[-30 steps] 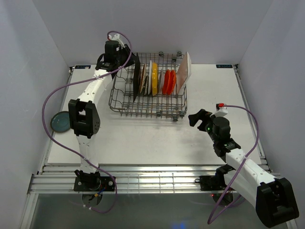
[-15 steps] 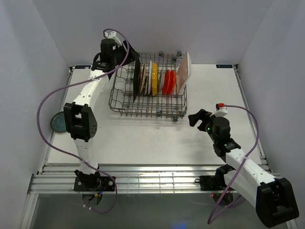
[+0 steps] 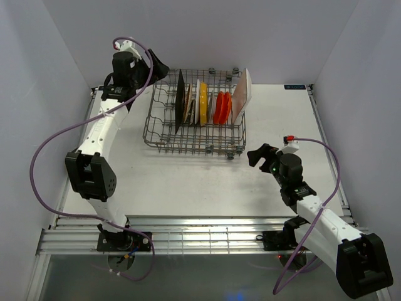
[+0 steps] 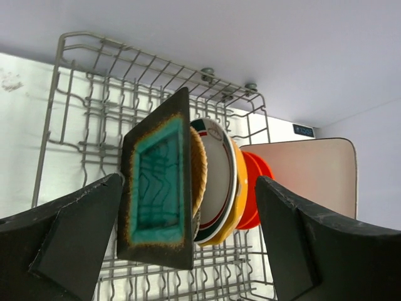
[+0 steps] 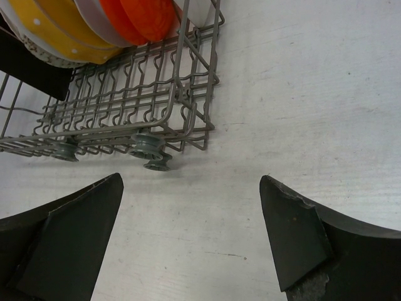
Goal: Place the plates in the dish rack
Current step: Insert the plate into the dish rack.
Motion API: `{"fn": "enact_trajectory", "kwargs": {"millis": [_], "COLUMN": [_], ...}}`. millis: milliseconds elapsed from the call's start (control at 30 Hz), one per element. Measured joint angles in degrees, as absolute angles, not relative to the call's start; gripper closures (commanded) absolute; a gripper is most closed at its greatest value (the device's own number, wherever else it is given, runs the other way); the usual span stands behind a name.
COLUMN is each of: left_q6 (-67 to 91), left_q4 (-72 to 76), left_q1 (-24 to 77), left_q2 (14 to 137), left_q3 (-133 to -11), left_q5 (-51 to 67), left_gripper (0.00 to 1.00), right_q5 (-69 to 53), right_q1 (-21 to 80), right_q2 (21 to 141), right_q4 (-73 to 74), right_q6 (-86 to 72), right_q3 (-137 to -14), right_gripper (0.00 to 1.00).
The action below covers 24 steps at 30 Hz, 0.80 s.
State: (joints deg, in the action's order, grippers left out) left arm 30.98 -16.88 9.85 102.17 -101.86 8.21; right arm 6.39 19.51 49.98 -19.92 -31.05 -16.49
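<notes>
Gaping wide and empty, left tool (image 4: 189, 182) and right tool (image 5: 191, 182); blue label (image 4: 302, 130) illegible.

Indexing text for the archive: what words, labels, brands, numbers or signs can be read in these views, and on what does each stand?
No text can be read outright.
sticker, small and dark, at the far right edge of the table: light characters, too small and blurred to read in both the top and left wrist views.
plates and dish rack: no print visible.
</notes>
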Motion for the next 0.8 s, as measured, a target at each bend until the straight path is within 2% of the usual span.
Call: {"fn": "enact_trajectory", "kwargs": {"millis": [100, 133, 233, 800], "left_q6": [31.31, 31.53, 33.26, 36.47], "left_q4": [-18.13, -18.63, -19.86, -21.91], "left_q1": [9.87, 9.87, 9.87, 9.87], "left_q2": [100.57, 99.79, 95.59, 66.30], "left_q3": [-99.63, -98.48, -93.03, -66.81], "left_q5": [5.96, 5.15, 2.94, -5.76], "left_gripper": [0.02, 0.02, 0.02, 0.02], "right_q5": [6.39, 6.37, 6.15, 6.00], "right_q1": [19.51, 19.51, 19.51, 19.51], "right_q2": [49.98, 49.98, 49.98, 49.36], "right_q4": [-19.92, -19.92, -19.92, -19.97], "right_q6": [-31.05, -31.05, -30.89, -30.94], "right_q3": [-16.49, -16.49, -16.49, -16.49], "right_gripper": [0.02, 0.06, 0.10, 0.10]}}
